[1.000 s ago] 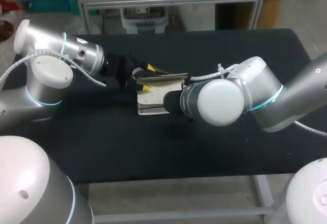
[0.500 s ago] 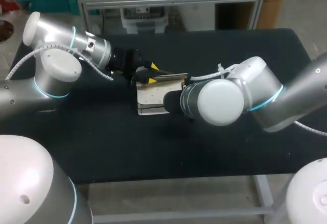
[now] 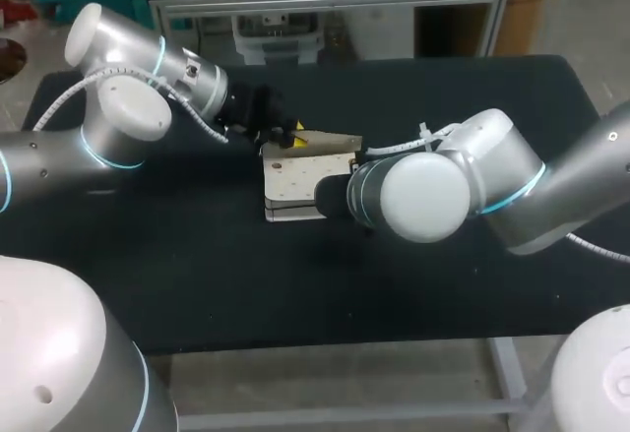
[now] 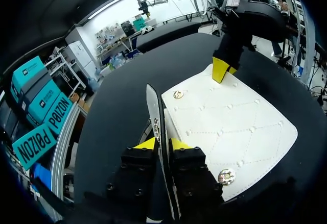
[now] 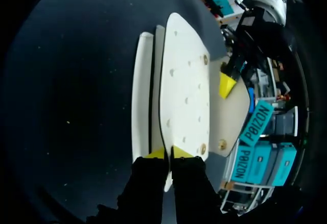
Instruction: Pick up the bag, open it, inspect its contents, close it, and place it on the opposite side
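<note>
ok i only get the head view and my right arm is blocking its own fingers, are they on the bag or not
observer: Yes. In the right wrist view the right gripper is shut on the edge of the bag's white panel, one yellow tip on each side.
operator: and the left one, has it really got the flap
observer: It has. In the left wrist view the left gripper pinches the flap, which stands on edge, lifted off the quilted panel.
operator: any fasteners on it
observer: Two round metal snaps sit on the quilted panel beside the raised flap, one close to the left gripper and one farther out.
</note>
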